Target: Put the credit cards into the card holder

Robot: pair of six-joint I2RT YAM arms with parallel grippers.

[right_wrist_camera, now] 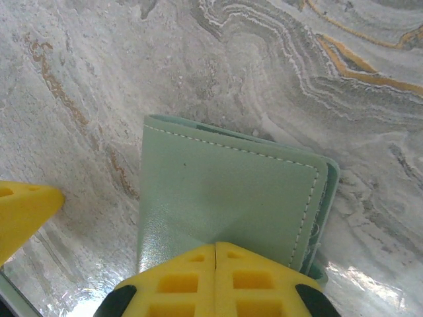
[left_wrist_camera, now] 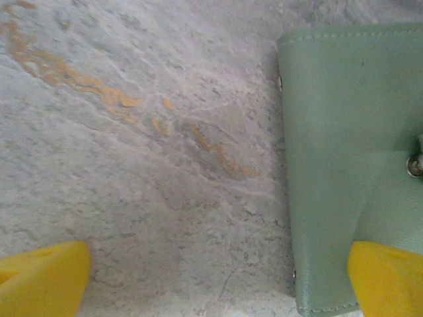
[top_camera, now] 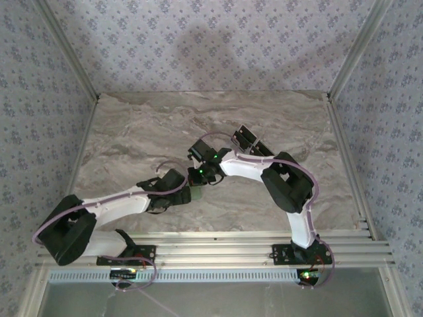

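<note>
Found the card holder (right_wrist_camera: 225,191) flat and closed on the table (right_wrist_camera: 99,66), low in the middle of the right wrist view and at the right edge of the left wrist view. Noted the right gripper (right_wrist_camera: 216,277) fully closed, tips together on its near edge and seemingly pinching it. Noted the left gripper (left_wrist_camera: 215,277) spread wide and empty. Risked skidding it over smooth stone with any sideways push. Read the stitched, layered edge as facing frame right in the right wrist view. Judged the long axis as roughly top to bottom there, though with the near end hidden.

The card holder (right_wrist_camera: 225,191) lies flat on the surface (top_camera: 132,139), with the left jaws straddling its left edge and the right jaws over its edge from behind.
</note>
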